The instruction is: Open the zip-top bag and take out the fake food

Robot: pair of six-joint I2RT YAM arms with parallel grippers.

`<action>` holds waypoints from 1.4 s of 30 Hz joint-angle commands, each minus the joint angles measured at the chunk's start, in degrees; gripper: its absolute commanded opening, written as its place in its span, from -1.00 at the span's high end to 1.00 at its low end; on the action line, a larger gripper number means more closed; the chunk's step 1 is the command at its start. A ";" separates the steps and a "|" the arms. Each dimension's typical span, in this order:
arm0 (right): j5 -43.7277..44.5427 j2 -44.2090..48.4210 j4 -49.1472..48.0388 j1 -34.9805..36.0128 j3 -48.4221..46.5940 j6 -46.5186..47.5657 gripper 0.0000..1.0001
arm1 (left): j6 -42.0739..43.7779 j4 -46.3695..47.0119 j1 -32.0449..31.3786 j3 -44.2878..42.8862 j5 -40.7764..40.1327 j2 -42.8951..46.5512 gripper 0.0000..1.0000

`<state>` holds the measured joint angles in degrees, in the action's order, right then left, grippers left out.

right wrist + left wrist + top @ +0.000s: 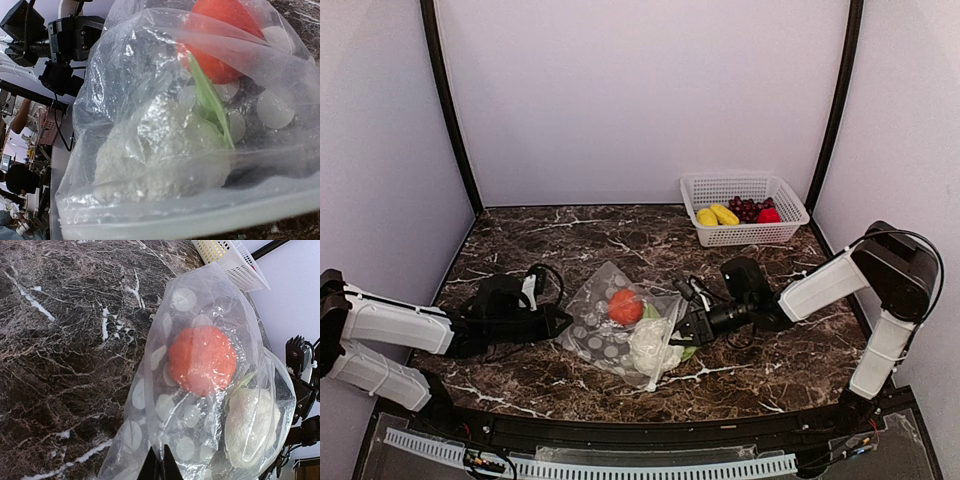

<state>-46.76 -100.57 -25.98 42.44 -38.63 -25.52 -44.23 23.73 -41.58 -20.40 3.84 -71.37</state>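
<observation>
The zip-top bag [610, 325] lies in the middle of the table, clear with pale dots. Inside it are a red piece [625, 306] and a white-green cauliflower [653, 345]. My left gripper [560, 322] is at the bag's left edge; in the left wrist view its fingertips [160, 467] are pinched shut on the bag's film [200, 305]. My right gripper [682, 330] is at the bag's right edge beside the cauliflower. In the right wrist view the bag [125, 65] fills the frame, its zip strip [200, 215] runs along the bottom, and my fingers are hidden.
A white lattice basket [790, 205] stands at the back right, holding yellow banana and lemon [717, 215], dark grapes [748, 208] and a red piece [769, 215]. Dark marble table, pale walls on three sides.
</observation>
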 commanded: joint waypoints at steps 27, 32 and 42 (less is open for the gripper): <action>2.01 24.09 20.67 -14.48 1.75 9.59 0.56 | -3.35 -1.54 5.85 2.59 1.11 -1.74 0.98; 3.34 22.38 20.65 -21.04 -6.65 10.77 0.56 | -3.78 -0.46 5.90 2.67 1.46 -2.35 0.98; 10.35 4.18 18.34 -33.25 -31.63 7.81 0.50 | -3.73 -0.20 6.00 2.55 1.60 -1.69 0.98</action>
<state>-41.50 -89.25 -6.61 12.10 -61.25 -17.41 -47.68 22.81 -36.10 -18.85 5.15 -73.49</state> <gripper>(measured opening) 0.340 0.009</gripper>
